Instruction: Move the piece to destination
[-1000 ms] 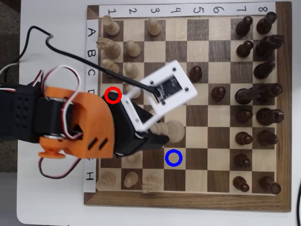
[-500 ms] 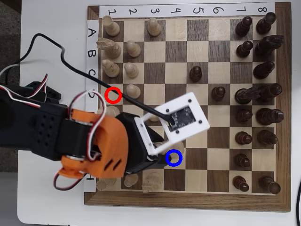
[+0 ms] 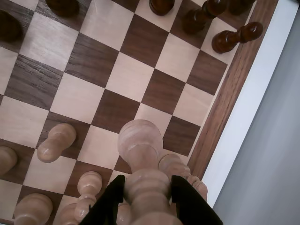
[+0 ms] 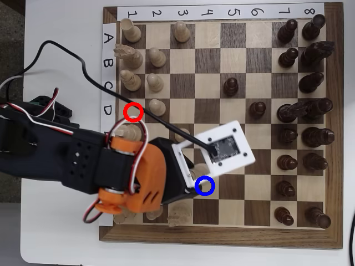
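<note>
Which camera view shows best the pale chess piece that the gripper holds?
The wrist view. There the pale piece fills the lower middle, round base clear, with the gripper closed on its stem. In the overhead view the arm and camera mount hide nearly all of it beside the blue ring.

numbers 1–8 on the top paper strip [image 4: 222, 11], letters A–D on the left strip [image 4: 108, 72]

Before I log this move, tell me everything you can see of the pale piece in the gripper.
The piece is pale cream wood with a turned look: a wide round base, a narrow stem, then a ringed collar. In the wrist view the gripper has a black finger on each side of its body, pressed against it. It hangs over the board by other pale pieces. Its base is in plain view.
</note>
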`<action>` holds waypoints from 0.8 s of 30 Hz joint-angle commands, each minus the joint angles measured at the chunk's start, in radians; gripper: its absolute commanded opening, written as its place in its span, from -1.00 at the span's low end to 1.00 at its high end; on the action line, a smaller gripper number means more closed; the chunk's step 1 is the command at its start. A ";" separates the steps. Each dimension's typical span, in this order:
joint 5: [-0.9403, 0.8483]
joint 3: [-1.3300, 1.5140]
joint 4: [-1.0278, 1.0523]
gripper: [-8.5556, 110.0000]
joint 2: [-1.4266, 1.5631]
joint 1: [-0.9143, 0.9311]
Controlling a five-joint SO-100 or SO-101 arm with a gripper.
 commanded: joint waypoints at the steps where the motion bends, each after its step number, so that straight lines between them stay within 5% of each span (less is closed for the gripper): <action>1: 0.006 -0.005 -0.026 -0.86 -0.008 0.014; 24: 0.002 0.014 -0.103 -0.86 -0.146 0.075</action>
